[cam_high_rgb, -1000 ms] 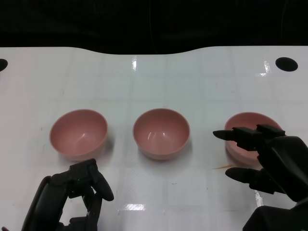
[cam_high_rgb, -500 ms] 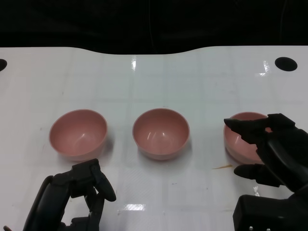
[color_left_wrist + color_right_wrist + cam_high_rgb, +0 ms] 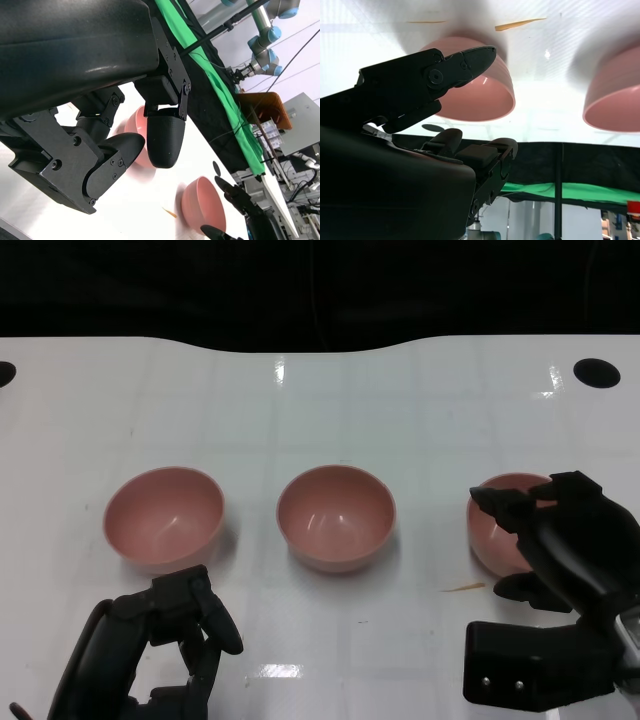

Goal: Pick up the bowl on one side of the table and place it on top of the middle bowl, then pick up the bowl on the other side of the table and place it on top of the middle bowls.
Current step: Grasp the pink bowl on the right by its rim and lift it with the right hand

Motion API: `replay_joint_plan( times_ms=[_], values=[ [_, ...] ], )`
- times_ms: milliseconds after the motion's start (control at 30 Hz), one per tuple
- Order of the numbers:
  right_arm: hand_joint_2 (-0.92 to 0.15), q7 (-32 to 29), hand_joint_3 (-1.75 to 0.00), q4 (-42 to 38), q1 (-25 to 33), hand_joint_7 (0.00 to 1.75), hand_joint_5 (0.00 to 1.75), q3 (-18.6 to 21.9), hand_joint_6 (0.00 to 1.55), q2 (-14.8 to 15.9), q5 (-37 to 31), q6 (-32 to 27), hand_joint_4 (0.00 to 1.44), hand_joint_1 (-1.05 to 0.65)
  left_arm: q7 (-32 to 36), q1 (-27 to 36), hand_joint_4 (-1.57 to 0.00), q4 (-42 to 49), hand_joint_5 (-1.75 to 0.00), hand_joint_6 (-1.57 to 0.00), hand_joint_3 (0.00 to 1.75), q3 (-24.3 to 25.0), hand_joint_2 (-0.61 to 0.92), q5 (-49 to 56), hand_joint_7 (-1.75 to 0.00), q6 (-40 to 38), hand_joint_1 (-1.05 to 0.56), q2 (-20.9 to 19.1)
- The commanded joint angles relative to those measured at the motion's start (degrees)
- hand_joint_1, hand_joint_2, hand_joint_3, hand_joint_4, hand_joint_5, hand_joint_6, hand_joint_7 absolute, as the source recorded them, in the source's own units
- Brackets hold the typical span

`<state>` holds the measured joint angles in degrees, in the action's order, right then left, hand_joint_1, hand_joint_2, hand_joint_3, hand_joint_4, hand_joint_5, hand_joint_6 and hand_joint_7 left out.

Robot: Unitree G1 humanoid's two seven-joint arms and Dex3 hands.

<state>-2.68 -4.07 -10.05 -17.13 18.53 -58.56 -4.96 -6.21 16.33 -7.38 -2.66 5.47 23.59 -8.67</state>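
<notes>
On the white table three pink bowls sit in a row: left bowl, middle bowl, right bowl. The right hand spans the right bowl's rim, fingers apart, gripping nothing (contact unclear); pinch the wall firmly before lifting. The left hand waits near, curled and empty.

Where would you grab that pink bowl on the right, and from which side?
By its rim, from the near side. The right bowl sits upright and open, so fingers can hook over the thin edge; the right hand is already there, fingers spread.
</notes>
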Motion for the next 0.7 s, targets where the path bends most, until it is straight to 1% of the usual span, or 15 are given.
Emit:
replay_joint_plan(
  times_ms=[33,200,300,400,500,533,567,600,633,700],
  values=[
    [-0.86,-1.1,0.0,-2.32,-1.57,0.03,0.59,-0.9,0.39,0.81,-0.51,-1.28,0.18,-0.6,-0.3,-0.11,-0.86,-0.36,-1.74,-0.8,1.42,0.35,0.36,-0.2,-1.54,-0.14,-0.09,-0.51],
    [-0.87,-2.78,0.0,-7.63,-4.11,0.04,0.58,-2.32,0.42,0.61,-0.68,-3.03,0.19,-0.61,-0.15,-0.04,-0.85,-0.96,-1.74,-0.8,1.44,0.39,0.34,0.11,-1.52,-0.58,-0.1,-0.51],
    [-0.87,-2.35,0.0,-9.83,-5.36,0.04,0.57,-3.01,0.43,0.36,-0.14,-4.22,0.21,-0.61,-0.04,0.11,-0.86,-1.55,-1.73,-0.8,1.45,0.36,0.34,0.38,-1.51,-1.26,-0.11,-0.45],
    [-0.88,-2.54,0.0,-12.15,-6.44,0.03,0.48,-3.88,0.47,0.45,0.34,-4.55,0.32,-0.61,-0.01,0.32,-0.86,-2.12,-1.73,-0.8,1.45,0.29,0.34,0.34,-1.51,-1.8,-0.1,-0.27],
    [-0.89,-0.27,0.0,-13.8,-7.5,0.02,0.37,-4.65,0.52,0.27,0.89,-5.8,0.41,-0.61,-0.04,0.53,-0.86,-2.59,-1.73,-0.8,1.45,0.21,0.34,0.28,-1.51,-2.11,-0.1,-0.18],
    [-0.91,0.6,-0.02,-14.09,-7.81,0.02,0.3,-4.99,0.55,0.26,0.91,-6.38,0.5,-0.61,-0.01,0.57,-0.86,-2.68,-1.73,-0.8,1.45,0.2,0.33,0.4,-1.51,-2.13,-0.11,-0.19],
    [-0.92,1.49,-0.02,-14.22,-8.14,0.01,0.26,-5.41,0.56,0.38,0.85,-6.82,0.53,-0.61,0.01,0.61,-0.86,-2.81,-1.73,-0.8,1.45,0.21,0.33,0.54,-1.51,-2.16,-0.11,-0.24],
    [-0.92,2.07,-0.02,-14.27,-8.36,0.03,0.26,-5.76,0.61,0.49,0.87,-7.15,0.61,-0.6,0.02,0.65,-0.86,-2.9,-1.73,-0.8,1.46,0.23,0.33,0.64,-1.52,-2.18,-0.11,-0.27],
    [-0.92,2.75,-0.03,-14.36,-8.66,0.03,0.26,-6.1,0.62,0.72,1.04,-7.24,0.64,-0.6,0.05,0.7,-0.86,-3.05,-1.73,-0.8,1.46,0.23,0.33,0.72,-1.52,-2.25,-0.11,-0.25],
    [-0.92,3.91,-0.03,-14.42,-9.09,0.06,0.29,-6.46,0.69,1.1,1.6,-7.16,0.74,-0.58,0.09,0.76,-0.87,-3.29,-1.74,-0.8,1.46,0.22,0.33,0.87,-1.52,-2.36,-0.1,-0.21]
  ],
)
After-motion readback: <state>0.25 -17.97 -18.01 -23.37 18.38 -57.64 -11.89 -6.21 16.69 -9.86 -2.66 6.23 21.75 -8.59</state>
